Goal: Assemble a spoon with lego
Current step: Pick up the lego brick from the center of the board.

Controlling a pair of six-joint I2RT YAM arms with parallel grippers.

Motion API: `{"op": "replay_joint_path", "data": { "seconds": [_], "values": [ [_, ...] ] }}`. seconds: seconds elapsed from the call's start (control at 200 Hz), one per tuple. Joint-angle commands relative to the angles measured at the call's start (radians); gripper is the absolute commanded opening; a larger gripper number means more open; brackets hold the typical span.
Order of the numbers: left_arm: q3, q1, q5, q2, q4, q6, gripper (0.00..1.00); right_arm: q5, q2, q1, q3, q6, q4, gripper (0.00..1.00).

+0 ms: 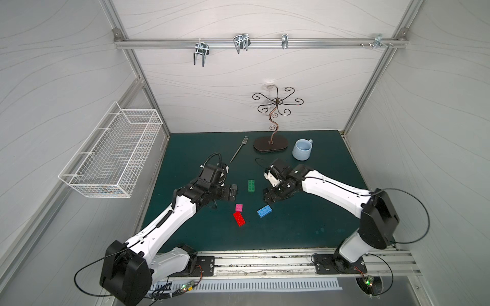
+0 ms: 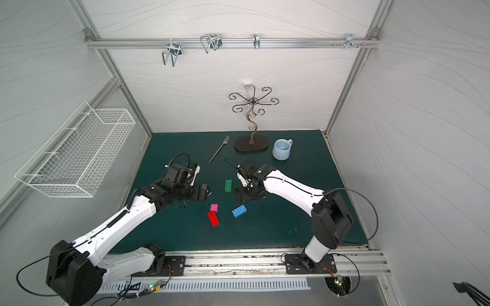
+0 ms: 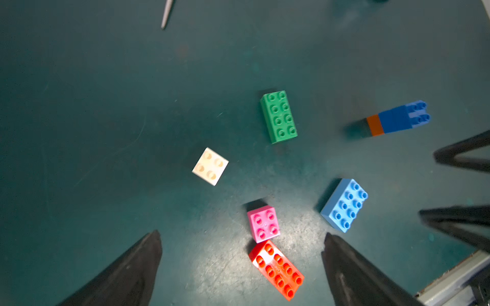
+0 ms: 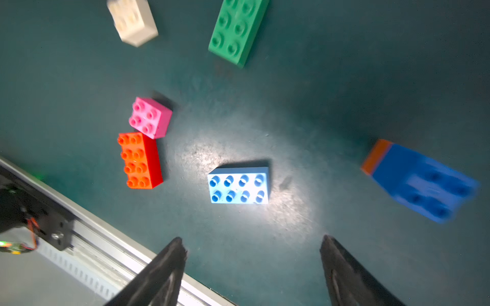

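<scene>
Currently left gripper (image 3: 241, 234), right gripper (image 4: 252, 238) both spread wide, empty; pink brick (image 3: 263, 224) just ahead of left jaws, light blue brick (image 4: 238, 185) ahead of right.

A robotics lab cell: aluminium profiles (image 1: 265, 43) hold white wall panels (image 1: 238, 79) around a dark green bench (image 1: 305, 225). A left arm (image 1: 169, 220) and a right arm (image 1: 331, 189) are bolted to a rail (image 1: 265, 262) at its near edge, beside a bare circuit board (image 1: 368, 282).

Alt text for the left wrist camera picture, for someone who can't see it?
A green lego brick, cream brick, pink brick, red brick, light blue brick and joined orange-and-blue stem sit on a mat. The open left gripper hangs above them; a fork end shows beyond.
</scene>
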Motion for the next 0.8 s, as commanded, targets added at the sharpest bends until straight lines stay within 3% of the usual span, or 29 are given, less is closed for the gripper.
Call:
{"op": "replay_joint_path", "data": {
  "seconds": [0.0,0.545,0.795],
  "values": [
    [-0.029,0.010,-0.013,-0.019,0.044,-0.076,1.00,0.003,0.075,0.025,0.026,0.013,-0.022,0.82],
    [-0.049,0.009,0.007,-0.009,0.072,-0.090,1.00,0.004,0.262,0.086,0.107,-0.016,-0.029,0.82],
    [-0.049,0.009,0.006,-0.005,0.072,-0.087,1.00,0.035,0.299,0.099,0.122,-0.019,-0.051,0.78]
  ]
}}
